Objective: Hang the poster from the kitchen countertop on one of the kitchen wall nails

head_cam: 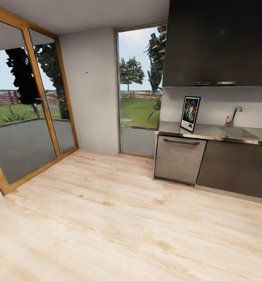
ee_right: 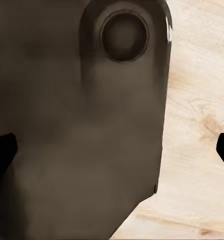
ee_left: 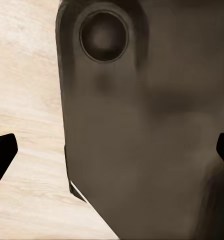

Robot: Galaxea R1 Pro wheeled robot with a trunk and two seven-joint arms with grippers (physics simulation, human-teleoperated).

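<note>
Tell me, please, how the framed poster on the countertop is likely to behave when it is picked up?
The poster probably stays stiff, given its black frame. Standing upright at the grey countertop's end, it looks apt to tip if nudged. Thin and flat, it seems light.

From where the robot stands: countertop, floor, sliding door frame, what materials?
Kitchen countertop: looks like polished grey stone or metal, glossy reflections. Floor: pale wood planks or laminate, visible grain, matte. Sliding door frame: warm-toned wood, it seems, around glass panes.
</note>
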